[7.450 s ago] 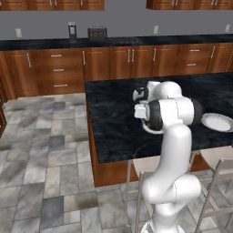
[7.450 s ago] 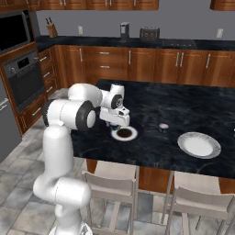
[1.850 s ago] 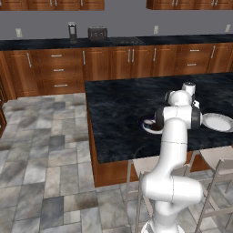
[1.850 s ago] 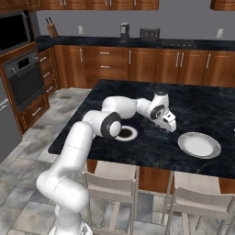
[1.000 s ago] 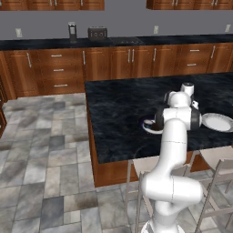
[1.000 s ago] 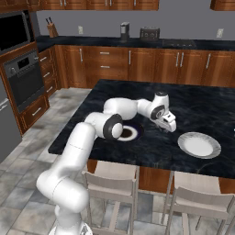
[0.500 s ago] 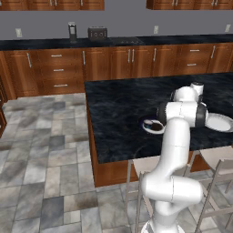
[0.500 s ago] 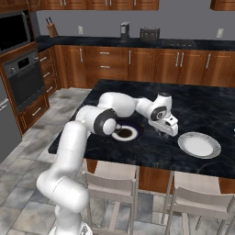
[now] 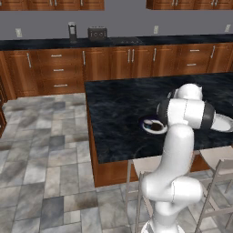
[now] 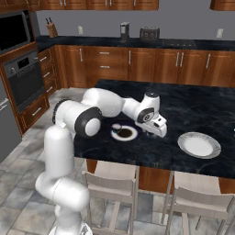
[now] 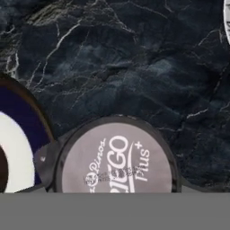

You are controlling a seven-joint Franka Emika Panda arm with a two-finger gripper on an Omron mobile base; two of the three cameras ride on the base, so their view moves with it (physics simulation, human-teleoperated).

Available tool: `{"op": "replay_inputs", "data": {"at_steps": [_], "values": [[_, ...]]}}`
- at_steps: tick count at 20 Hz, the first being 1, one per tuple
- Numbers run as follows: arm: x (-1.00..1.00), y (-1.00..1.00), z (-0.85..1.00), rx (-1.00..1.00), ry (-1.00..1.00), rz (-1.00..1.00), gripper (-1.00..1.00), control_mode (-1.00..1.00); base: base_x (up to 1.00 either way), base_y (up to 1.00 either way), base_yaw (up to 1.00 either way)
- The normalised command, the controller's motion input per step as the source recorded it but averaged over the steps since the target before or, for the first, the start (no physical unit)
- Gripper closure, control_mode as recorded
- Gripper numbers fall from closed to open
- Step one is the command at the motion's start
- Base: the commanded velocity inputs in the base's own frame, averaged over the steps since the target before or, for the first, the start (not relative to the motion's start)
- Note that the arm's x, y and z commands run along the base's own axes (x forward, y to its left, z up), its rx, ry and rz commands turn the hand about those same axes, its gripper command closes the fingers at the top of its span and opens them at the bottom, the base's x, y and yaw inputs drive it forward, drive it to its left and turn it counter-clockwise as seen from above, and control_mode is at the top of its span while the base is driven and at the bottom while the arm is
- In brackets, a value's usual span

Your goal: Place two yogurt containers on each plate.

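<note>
Gripper low over the island counter between the two plates, a yogurt tub right under the hand.

Hand view: a round yogurt container (image 11: 117, 155) with grey printed lid sits close below the camera; the dark-rimmed plate (image 11: 20, 130) lies just beside it; fingertips hidden, so jaw state cannot be told. Right base view: arm stretched forward and down, gripper (image 10: 158, 130) near the counter (image 10: 202, 105), another small tub (image 10: 116, 126) on the dark-rimmed plate, pale plate (image 10: 199, 145) apart. Left base view: the arm's bulk covers the gripper.
</note>
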Motion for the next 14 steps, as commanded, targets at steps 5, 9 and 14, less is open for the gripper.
{"op": "replay_inputs", "data": {"at_steps": [5, 9, 14], "values": [[-0.09, 0.86, 0.18, -0.01, 0.00, 0.06, 1.00, -1.00, 0.00, 0.00, 0.00], [0.10, 0.58, 0.00, 0.00, 0.00, 0.04, 1.00, -1.00, 0.00, 0.00, 0.00], [0.14, 0.13, 0.00, 0.00, 0.00, 0.00, 1.00, -1.00, 0.00, 0.00, 0.00]]}}
